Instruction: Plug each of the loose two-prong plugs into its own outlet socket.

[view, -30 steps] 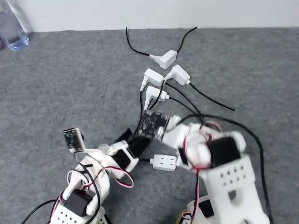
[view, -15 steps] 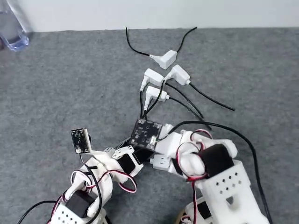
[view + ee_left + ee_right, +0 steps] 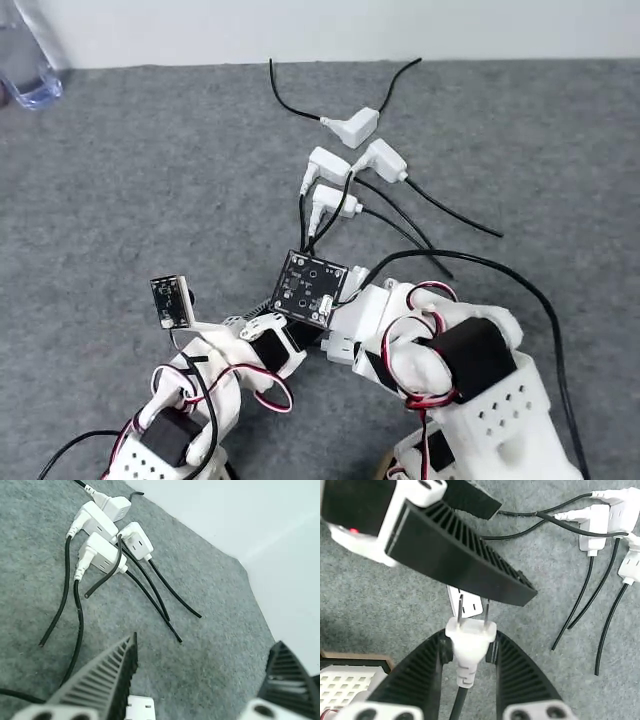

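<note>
Right hand (image 3: pixel 468 641) has the plug (image 3: pixel 469 630) clamped, prongs still well above the socket (image 3: pixel 472 605) on the table, and left hand (image 3: pixel 207 645) hangs open over that socket, so I'd square both prongs to the slots and brace the socket before pushing.

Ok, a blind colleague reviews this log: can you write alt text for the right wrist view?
The right gripper clamps a white two-prong plug, prongs pointing at a white outlet socket half hidden behind the left gripper's finger. Further off on the grey mat lie more white sockets with black cords.
</note>
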Available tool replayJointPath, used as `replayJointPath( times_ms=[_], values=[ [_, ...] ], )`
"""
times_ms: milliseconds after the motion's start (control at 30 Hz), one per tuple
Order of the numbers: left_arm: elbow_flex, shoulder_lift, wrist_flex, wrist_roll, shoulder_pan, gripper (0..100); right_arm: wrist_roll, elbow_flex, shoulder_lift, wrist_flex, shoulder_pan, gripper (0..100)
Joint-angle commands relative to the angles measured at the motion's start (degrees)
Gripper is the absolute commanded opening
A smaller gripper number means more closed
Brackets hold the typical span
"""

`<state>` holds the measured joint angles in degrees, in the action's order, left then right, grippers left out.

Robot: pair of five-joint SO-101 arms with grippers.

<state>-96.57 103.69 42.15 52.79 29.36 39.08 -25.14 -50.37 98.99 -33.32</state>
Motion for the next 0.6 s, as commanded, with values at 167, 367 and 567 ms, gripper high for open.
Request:
replayJointPath(
  times_ms=[167, 367, 567],
  values=[
    [0.3, 0.4, 0.3, 0.2, 0.4, 38, -0.2, 3.0, 0.5, -0.7, -0.5, 0.8],
    [0.7, 0.5, -1.8, 0.3, -5.0, 38, 1.0, -3.3, 0.6, -4.7, -0.2, 0.8],
    [0.6, 0.5, -1.9, 0.3, -5.0, 38, 1.1, -4.0, 0.6, -7.9, -0.1, 0.8]
  ],
)
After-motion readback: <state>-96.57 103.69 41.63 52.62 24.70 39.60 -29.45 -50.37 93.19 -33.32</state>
